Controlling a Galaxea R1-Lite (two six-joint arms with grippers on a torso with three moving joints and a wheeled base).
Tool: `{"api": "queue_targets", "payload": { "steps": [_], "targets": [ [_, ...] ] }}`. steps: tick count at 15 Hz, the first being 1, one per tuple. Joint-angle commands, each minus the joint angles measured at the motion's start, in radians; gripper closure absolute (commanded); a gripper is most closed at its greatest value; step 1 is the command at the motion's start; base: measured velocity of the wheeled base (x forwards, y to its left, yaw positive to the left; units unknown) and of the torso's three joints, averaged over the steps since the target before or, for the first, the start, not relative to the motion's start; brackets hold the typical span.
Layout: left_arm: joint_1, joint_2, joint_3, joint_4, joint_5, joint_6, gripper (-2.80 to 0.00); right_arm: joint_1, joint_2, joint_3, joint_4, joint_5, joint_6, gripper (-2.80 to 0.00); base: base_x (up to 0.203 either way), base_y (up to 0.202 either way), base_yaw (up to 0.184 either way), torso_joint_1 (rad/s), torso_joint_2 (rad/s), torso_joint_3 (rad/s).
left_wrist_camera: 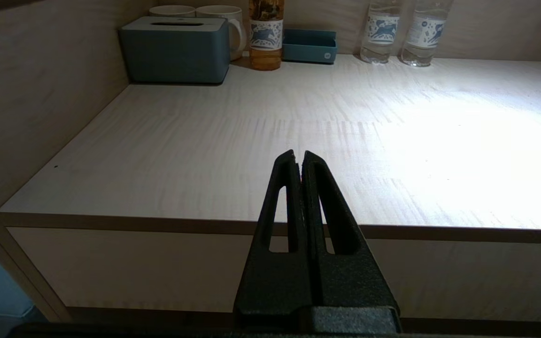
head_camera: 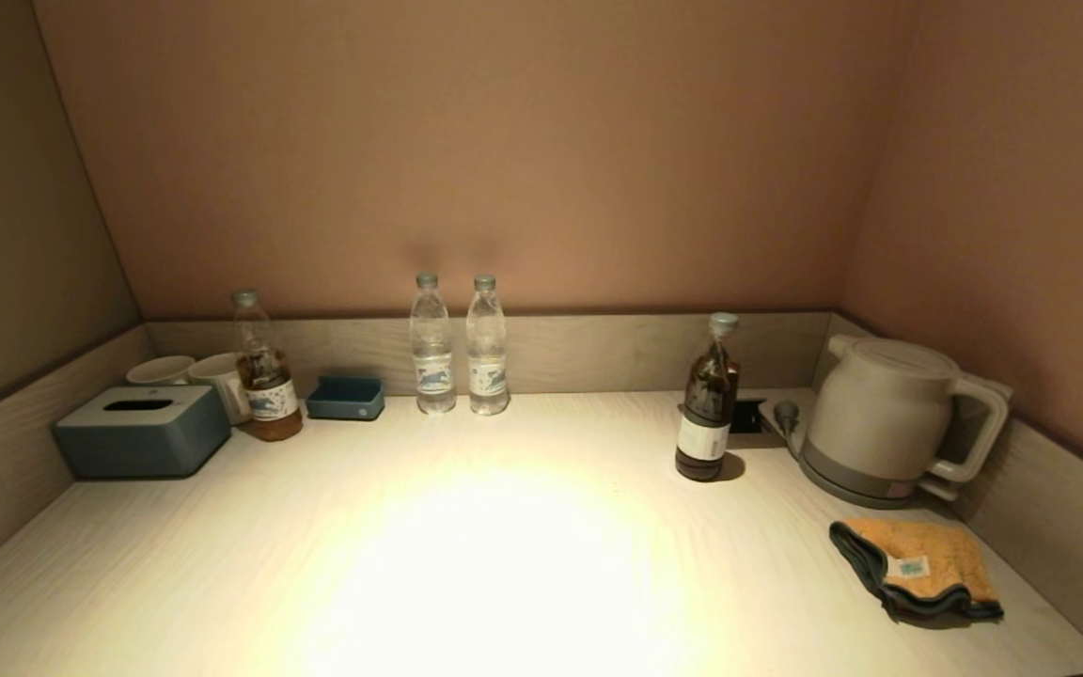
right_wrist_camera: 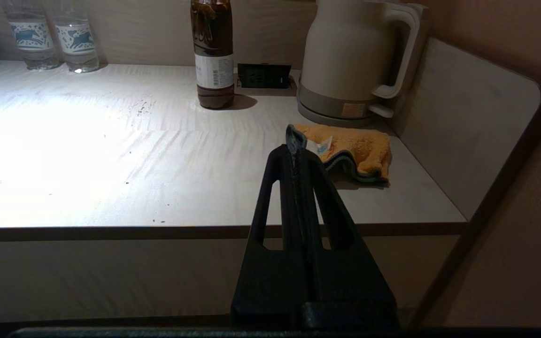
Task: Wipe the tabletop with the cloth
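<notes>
The cloth point(head_camera: 919, 566) lies crumpled on the tabletop point(head_camera: 504, 545) at the robot's right, just in front of the kettle point(head_camera: 885, 418). Nothing is wiped yet. The right tool point(right_wrist_camera: 295, 146) hangs off the front edge, pinched narrow and empty; the left tool point(left_wrist_camera: 297, 158) likewise. Next, I reckon, it must spread and reach the cloth

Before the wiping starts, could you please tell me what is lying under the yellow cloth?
The cloth lies crumpled on the tabletop in front of the kettle, its grey edging showing along the front and left side. Whether anything else sits beneath it cannot be seen, since the fabric covers that spot.
</notes>
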Motion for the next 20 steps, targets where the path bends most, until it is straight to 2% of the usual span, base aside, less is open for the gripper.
{"api": "queue_targets", "payload": {
  "steps": [1, 7, 20],
  "targets": [
    [0.000, 0.001, 0.000, 0.000, 0.000, -0.001, 0.00, 0.000, 0.000, 0.017, -0.034, 0.000, -0.001, 0.00, 0.000, 0.000, 0.000, 0.000, 0.00, 0.000],
    [0.000, 0.001, 0.000, 0.000, 0.000, -0.001, 0.00, 0.000, 0.000, 0.040, -0.034, 0.007, -0.010, 0.00, 0.000, 0.000, 0.000, 0.000, 0.00, 0.000],
    [0.000, 0.001, 0.000, 0.000, 0.000, -0.001, 0.00, 0.000, -0.002, 0.065, -0.022, 0.017, 0.024, 0.00, 0.000, 0.000, 0.000, 0.000, 0.00, 0.000]
  ]
}}
